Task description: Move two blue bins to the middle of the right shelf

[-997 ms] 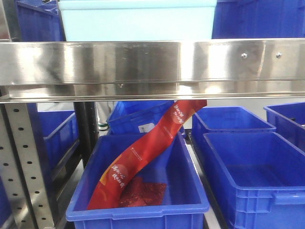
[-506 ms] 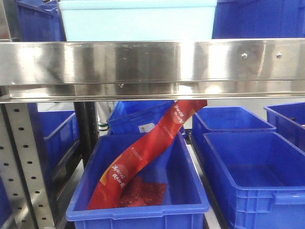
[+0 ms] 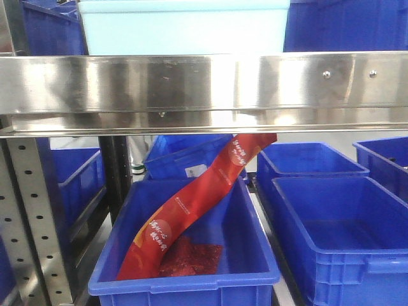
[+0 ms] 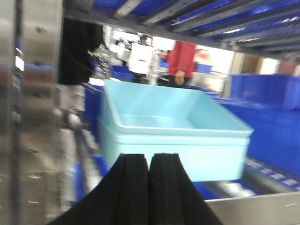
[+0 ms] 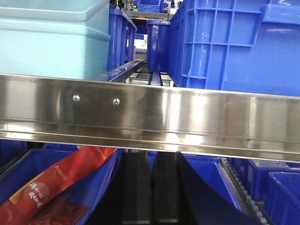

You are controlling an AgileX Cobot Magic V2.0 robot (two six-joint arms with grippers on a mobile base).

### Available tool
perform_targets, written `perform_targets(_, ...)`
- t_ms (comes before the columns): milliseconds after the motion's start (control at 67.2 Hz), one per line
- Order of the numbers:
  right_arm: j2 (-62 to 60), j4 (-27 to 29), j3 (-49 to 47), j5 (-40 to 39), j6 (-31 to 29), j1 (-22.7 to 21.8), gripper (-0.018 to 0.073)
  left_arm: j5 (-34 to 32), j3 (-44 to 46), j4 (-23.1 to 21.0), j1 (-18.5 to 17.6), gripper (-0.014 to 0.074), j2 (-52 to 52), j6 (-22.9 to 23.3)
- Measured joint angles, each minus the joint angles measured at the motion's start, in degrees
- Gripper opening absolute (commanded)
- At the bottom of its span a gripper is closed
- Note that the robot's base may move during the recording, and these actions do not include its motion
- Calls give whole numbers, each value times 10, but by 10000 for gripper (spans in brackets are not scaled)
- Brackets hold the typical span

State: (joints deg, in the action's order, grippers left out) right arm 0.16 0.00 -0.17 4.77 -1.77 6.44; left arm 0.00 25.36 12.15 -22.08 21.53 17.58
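Note:
Two pale blue bins sit nested on the upper shelf, the inner one (image 4: pixel 164 110) inside the outer one (image 4: pixel 187 157). In the left wrist view my left gripper (image 4: pixel 150 161) is shut and empty, just in front of the outer bin's near wall. The front view shows the same pale bin (image 3: pixel 185 29) above the steel shelf rail (image 3: pixel 204 83). My right gripper (image 5: pixel 151 161) is shut on nothing and sits below the rail (image 5: pixel 150 112), with the pale bin (image 5: pixel 51 37) up and to its left. Neither gripper shows in the front view.
On the lower level, a dark blue bin (image 3: pixel 191 255) holds a long red packet (image 3: pixel 191 201). More dark blue bins (image 3: pixel 344 236) stand to its right and one (image 5: pixel 234 42) on the upper shelf. A perforated steel upright (image 3: pixel 32 217) stands at the left. A person in red (image 4: pixel 183 58) is far behind.

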Motion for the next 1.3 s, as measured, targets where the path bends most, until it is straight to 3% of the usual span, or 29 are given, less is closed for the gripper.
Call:
perform_targets(89,0,0,0,0,0,0,-166,0,-33,-104,35,-111,-38,-176)
perform_targets(134,0,0,0,0,0,0,-166,0,-54,-140,57,-111,-59,-223)
perform_targets(208,0,0,0,0,0,0,-166,0,-91,-166,92,-111,-90,-259)
perform_targets(432,0,0,0,0,0,0,-166,24,-181,-166,151,-111,-181,-268)
perform_targets(566,0,0,0,0,0,0,-166,26,-231,-111,154,-111,-210,-192)
perform_targets(655,0,0,0,0,0,0,-166,26,-251,-95,154,-111,-212,-171)
perform_targets(893,0,0,0,0,0,0,-166,22,-254,-121,154,-111,-212,-225)
perform_targets(1295,0,0,0,0,0,0,-166,22,-255,-126,154,-111,-212,-236)
